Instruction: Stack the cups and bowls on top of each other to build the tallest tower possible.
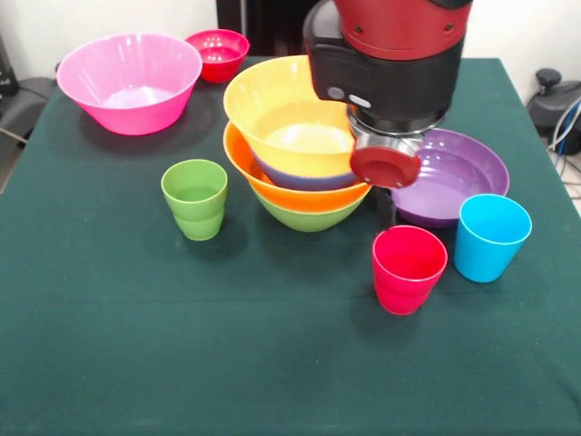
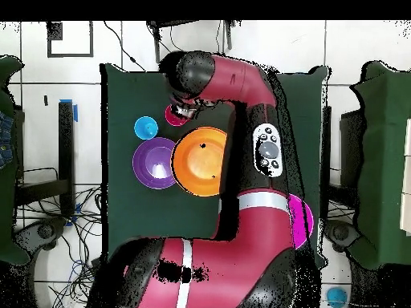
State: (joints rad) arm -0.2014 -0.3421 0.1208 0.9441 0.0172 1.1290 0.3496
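**Arm over tower, cups loose up front**

While the arm [image 1: 390,54] hangs low over mid-table, its wrist hides the gripper tips, so can't tell if they're apart or together; only a dark stub shows below the red disc, betw. the tower and the purple bowl.

L to R, front view:
- Pink bowl [image 1: 130,82] sits far left, close to the table's [image 1: 182,363] far-left corner, w/ the small red bowl [image 1: 218,53] just beside it at the far edge.
- Green cup [image 1: 195,198] stands upright, alone, just left of the tower; open cloth to its left and in front.
- Tower [image 1: 300,145] at centre: green bowl as base, orange rim above it, a bluish-purple bowl wall next, top bowl yellow-orange and level. Its right rim is covered by the wrist.
- Red cup [image 1: 408,269] upright, in front of the wrist, near the blue cup [image 1: 490,236], which is upright too and just in front of the purple bowl [image 1: 454,177].
- Purple bowl lies right of the tower, close to it; touching or not, can't tell.

Whole near strip of table is bare. Right edge has some room past the blue cup.

Overhead view: arm covers much of the table; orange bowl, purple bowl and blue cup show beside it.
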